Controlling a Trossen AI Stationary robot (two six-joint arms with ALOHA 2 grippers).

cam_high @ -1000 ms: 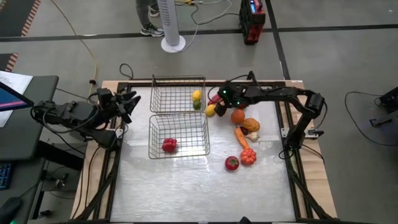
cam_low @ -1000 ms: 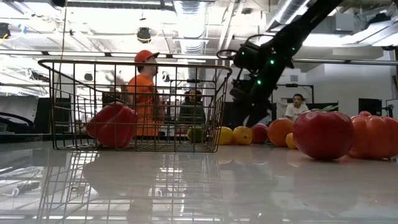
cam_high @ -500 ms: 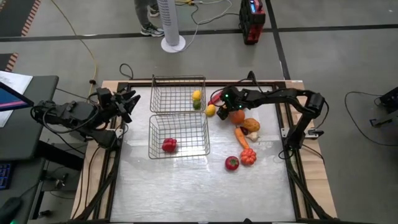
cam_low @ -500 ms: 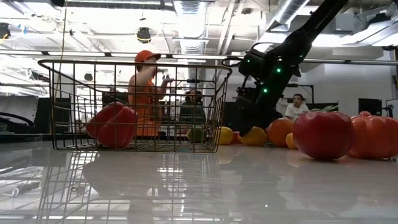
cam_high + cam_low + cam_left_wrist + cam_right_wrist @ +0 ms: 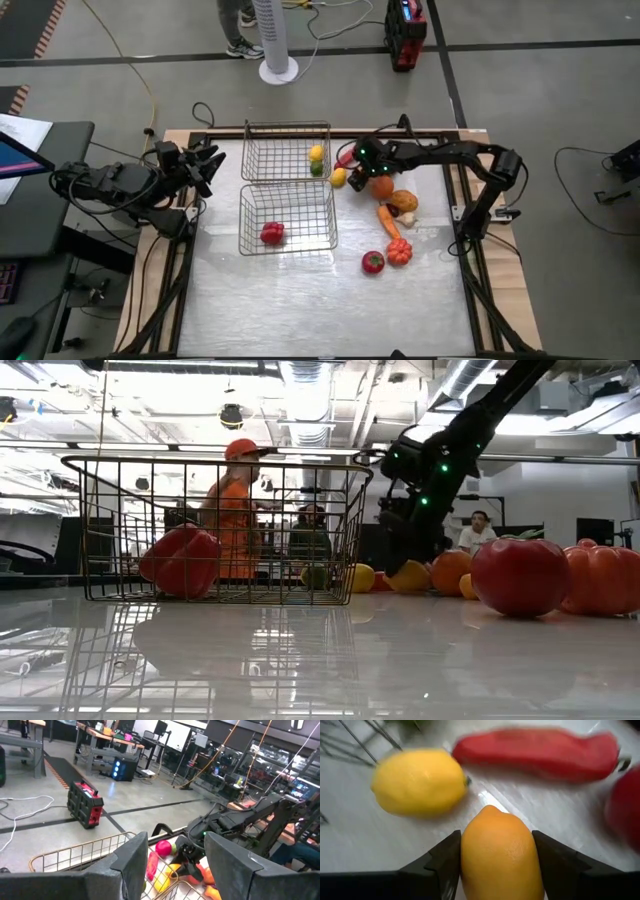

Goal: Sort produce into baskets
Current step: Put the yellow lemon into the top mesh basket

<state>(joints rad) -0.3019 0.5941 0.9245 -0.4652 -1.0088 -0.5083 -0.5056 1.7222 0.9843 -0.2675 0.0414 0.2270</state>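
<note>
A: Orange fruit [image 5: 499, 851] is clamped between the right gripper [image 5: 495, 862] fingers, low over the bench [image 5: 300, 290], lemon [image 5: 420, 781] just beside.
B: Lift should be straight, clearing the far basket [image 5: 287, 152] rim. Left gripper [image 5: 172, 865] is parked, spread wide.

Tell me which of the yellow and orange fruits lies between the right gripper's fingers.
The orange lemon-shaped fruit lies between the right gripper fingers. The yellow lemon lies free on the table beyond it, beside the long red piece.
</note>
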